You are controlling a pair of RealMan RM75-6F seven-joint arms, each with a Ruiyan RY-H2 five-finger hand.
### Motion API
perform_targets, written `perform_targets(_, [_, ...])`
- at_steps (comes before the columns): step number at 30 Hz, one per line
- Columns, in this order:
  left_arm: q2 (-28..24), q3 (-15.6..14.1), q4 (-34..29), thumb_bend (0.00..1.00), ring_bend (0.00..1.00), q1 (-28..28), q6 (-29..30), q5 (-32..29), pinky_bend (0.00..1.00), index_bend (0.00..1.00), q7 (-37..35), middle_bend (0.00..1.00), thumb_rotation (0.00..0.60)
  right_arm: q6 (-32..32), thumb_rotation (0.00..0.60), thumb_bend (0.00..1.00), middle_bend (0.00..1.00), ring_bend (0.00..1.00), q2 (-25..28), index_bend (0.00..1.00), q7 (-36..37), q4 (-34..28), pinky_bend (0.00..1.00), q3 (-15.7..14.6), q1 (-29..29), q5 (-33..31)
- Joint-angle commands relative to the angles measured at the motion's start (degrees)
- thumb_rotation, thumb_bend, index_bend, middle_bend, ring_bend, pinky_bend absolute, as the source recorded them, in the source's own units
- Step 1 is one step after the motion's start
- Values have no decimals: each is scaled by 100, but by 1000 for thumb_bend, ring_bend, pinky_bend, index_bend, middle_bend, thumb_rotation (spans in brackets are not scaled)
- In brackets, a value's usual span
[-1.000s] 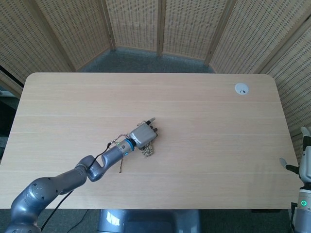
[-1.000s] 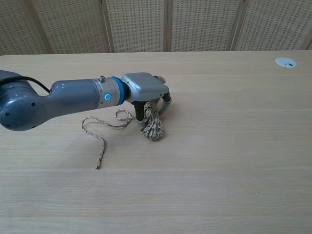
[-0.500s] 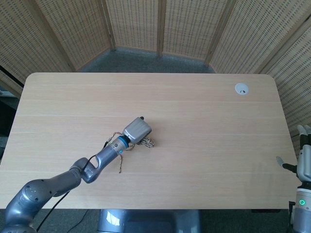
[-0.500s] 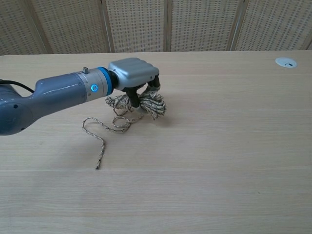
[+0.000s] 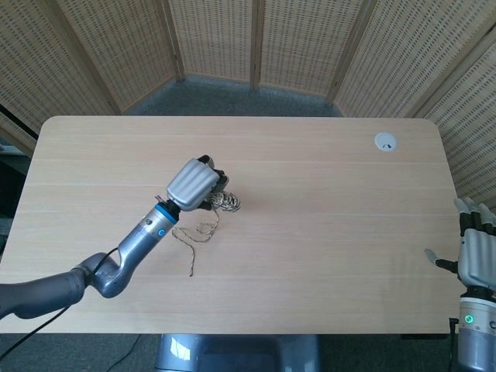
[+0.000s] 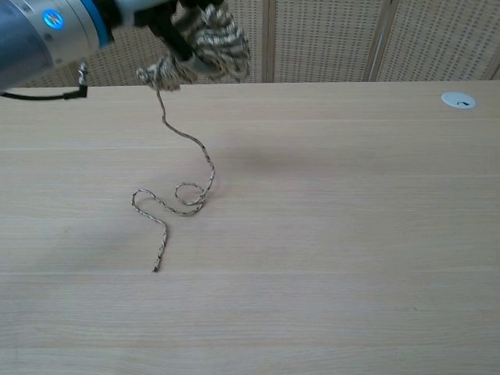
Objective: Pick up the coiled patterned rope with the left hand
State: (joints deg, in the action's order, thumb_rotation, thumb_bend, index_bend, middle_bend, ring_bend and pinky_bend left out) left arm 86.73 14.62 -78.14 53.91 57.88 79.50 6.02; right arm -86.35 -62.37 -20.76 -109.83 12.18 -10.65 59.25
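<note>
My left hand (image 5: 192,186) grips the coiled patterned rope (image 5: 225,202) and holds it well above the table. In the chest view the coil (image 6: 209,48) hangs at the top left under the hand (image 6: 156,12), which is partly cut off by the frame edge. A loose tail of the rope (image 6: 184,197) trails down from the coil and lies in loops on the table, ending near the front. My right hand (image 5: 474,252) is at the far right edge, off the table, fingers spread and holding nothing.
A light wooden table (image 5: 325,232) fills both views. A small white round disc (image 5: 385,141) sits at its far right corner, also in the chest view (image 6: 458,100). Woven screens stand behind the table.
The left hand has lifted the coil from the table surface up and toward the left. The tail has stretched out below it. The right hand has moved slightly to the left.
</note>
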Motion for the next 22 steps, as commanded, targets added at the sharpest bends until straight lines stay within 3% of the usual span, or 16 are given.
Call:
perform_targets(1, [-922, 373, -1120, 271, 826, -398, 493, -301, 368, 742, 321, 709, 600, 67, 600, 89, 0, 0, -65, 0, 38, 70, 0, -20, -19, 16])
perform_targets(5, [-1441, 507, -1723, 269, 826, -636, 787, -387, 367, 738, 471, 710, 600, 163, 600, 91, 0, 0, -186, 0, 89, 216, 0, -34, -64, 62])
perform_targets(11, [-1837, 639, -2082, 270, 818, -856, 1082, -436, 360, 740, 414, 715, 600, 261, 600, 91, 0, 0, -300, 0, 127, 308, 0, -6, -125, 68])
perform_targets(22, [-1804, 650, -2052, 270, 817, -802, 1047, -458, 358, 738, 292, 711, 600, 240, 600, 90, 0, 0, -300, 0, 60, 253, 0, 17, -121, 63])
